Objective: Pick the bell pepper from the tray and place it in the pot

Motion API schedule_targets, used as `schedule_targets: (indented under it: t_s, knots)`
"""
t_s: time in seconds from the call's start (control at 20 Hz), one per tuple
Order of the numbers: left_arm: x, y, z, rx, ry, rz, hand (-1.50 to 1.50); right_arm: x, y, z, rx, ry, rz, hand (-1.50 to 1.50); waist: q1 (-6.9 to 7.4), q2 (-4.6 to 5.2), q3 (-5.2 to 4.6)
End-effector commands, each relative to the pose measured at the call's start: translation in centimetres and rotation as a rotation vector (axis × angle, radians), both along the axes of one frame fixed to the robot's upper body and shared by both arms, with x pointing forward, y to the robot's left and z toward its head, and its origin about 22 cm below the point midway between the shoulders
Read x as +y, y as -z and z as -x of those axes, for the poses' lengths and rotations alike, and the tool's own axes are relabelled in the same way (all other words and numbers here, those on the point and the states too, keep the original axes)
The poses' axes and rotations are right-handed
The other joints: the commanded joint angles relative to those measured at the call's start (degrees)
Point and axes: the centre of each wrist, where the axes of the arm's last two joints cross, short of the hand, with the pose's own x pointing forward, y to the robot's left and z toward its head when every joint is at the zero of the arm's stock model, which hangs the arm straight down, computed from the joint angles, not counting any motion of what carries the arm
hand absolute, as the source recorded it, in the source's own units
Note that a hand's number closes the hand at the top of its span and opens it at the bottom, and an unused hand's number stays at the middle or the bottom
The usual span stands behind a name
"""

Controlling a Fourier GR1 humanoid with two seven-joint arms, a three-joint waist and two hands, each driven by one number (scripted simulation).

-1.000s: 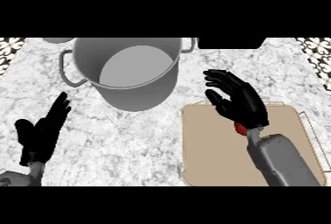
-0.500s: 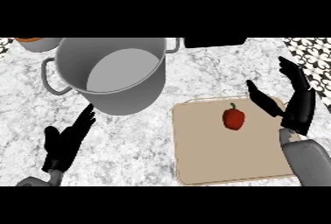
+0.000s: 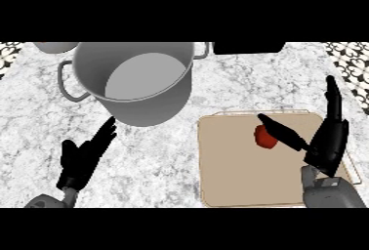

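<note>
Nearest, the black left hand (image 3: 81, 160) is resting at the near left of the white marbled counter (image 3: 238, 78), fingers straight and together; to the right, the black right hand (image 3: 324, 139) is hovering over the flat beige tray (image 3: 238, 180), fingers straight and spread wide from the thumb, gripping nothing; the small red bell pepper (image 3: 266, 136) is lying on the tray's far part, just beside the thumb; farther left, the large grey metal pot (image 3: 137, 80) is standing open. The reach looks under way; next the hand needs closing around the pepper, then lifting toward the pot.
</note>
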Motion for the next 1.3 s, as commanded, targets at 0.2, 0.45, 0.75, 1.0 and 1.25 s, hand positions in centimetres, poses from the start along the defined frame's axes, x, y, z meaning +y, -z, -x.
schedule_targets:
  t_s: [0.2,0.45,0.75,1.0,1.25]
  knots:
    - [-0.5,0.1,-1.5,-0.003,0.037,0.004,0.0,1.3,-7.0,1.1,0.229,0.08,-0.151,-1.5,1.46,0.48,0.24]
    - [0.1,-0.9,-2.4,-0.01,0.034,0.016,0.0,1.2,-6.8,0.3,0.434,0.046,-0.243,-1.5,2.68,0.84,0.43]
    - [-2.3,-1.3,-1.5,-0.01,0.054,0.037,0.0,0.1,-1.4,1.0,0.648,-0.001,-0.221,-1.5,3.14,0.82,0.53]
    - [-1.7,-0.1,-1.1,-0.011,0.052,-0.001,0.0,-2.1,-1.4,1.7,0.623,0.011,-0.189,-1.5,2.99,0.81,0.5]
    - [-2.5,-0.6,-1.9,-0.001,0.062,0.014,0.0,-1.8,-0.6,3.7,0.558,0.065,-0.157,-1.5,2.87,0.8,0.49]
